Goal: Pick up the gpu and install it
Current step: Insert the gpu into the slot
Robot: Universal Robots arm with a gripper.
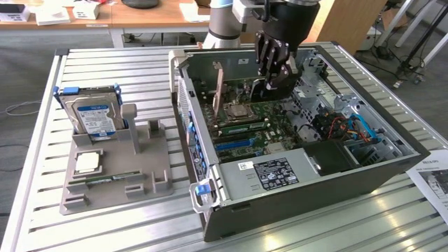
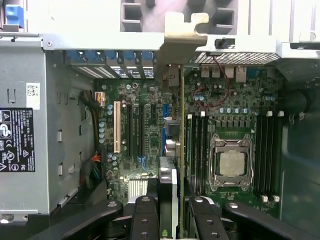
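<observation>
The gpu is held on edge above the open computer case, over the motherboard. Its metal end bracket is above the case's rear wall. My gripper is over the case and is shut on the card's other end. In the wrist view the gpu runs edge-on between the expansion slots and the memory slots. Its bracket is above the rear slot openings. My gripper has a finger on each side of the card. The card is not in its slot yet.
A grey parts holder on the exterior view's left carries a hard drive with a blue label, a processor chip and a memory stick. The power supply fills the case's near end. A paper sheet lies at the exterior view's right.
</observation>
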